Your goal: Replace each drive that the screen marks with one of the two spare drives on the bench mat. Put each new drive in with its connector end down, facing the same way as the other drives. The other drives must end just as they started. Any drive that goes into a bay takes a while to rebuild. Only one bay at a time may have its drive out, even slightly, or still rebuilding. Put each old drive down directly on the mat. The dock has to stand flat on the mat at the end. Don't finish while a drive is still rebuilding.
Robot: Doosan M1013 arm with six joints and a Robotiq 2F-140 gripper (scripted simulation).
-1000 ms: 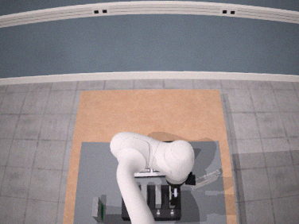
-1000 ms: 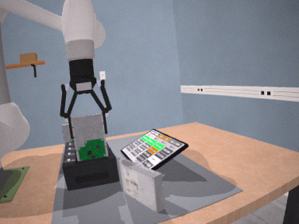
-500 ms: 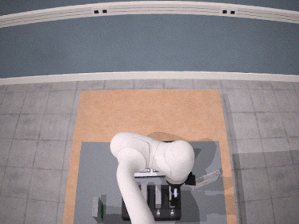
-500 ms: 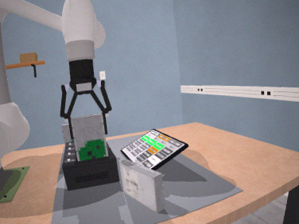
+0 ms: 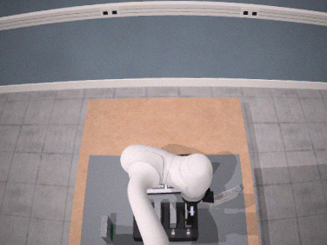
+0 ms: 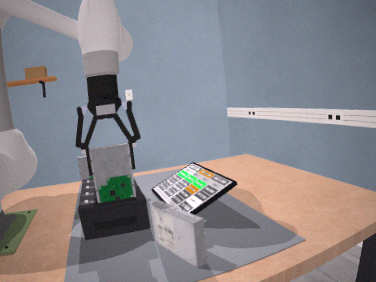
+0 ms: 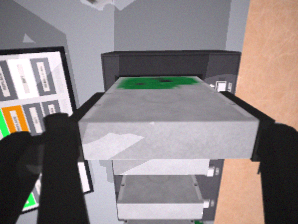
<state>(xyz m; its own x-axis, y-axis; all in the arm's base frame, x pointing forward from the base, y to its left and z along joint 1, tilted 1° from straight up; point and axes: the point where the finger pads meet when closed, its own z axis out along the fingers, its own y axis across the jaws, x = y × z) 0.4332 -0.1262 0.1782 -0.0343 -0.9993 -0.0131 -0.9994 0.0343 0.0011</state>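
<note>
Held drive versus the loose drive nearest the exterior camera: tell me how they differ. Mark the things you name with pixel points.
The held drive (image 6: 112, 162) (image 7: 170, 107) stands on end, partly in the dock (image 6: 115, 225) (image 7: 170, 64); the loose drive (image 5: 226, 196) (image 6: 175, 232) stands on a long edge on the mat. The exterior view shows the former's green board, the latter's labelled face. Both are pale grey.
</note>
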